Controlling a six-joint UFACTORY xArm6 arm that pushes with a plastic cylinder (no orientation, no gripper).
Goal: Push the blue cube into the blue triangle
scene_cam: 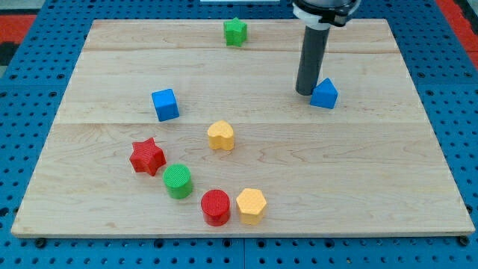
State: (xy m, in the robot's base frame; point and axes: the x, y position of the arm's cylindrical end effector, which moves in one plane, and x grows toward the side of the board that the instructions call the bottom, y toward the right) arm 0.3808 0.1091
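Camera view shows the wooden bench (246,63) with the blue cube (165,104) taken as the landmark for everything else. Below it and slightly toward the view's left lies the red star (147,157), and a little further below the cube sits the green cylinder (178,181). Just right of the cube and lower is the yellow heart-shaped block (220,135); well below the cube and to its right, the red cylinder (216,207) and the yellow hexagon (251,205) rest side by side, touching or nearly so. Up and right of the cube, near the bench's top edge, stands the green star (235,31). Far to the cube's right, at almost the same level but slightly higher, is the blue triangle (324,93), and my tip (305,92) stands just beside it on its left, touching or nearly touching. The arm ends in a plain rod with no fingers, so there is nothing to open or close and nothing is held. The relation that matters: my tip lies between cube and triangle, on the wrong side of the cube. I judge it must pass round to the cube's left face, then push rightward and slightly upward along the open lane toward the triangle.
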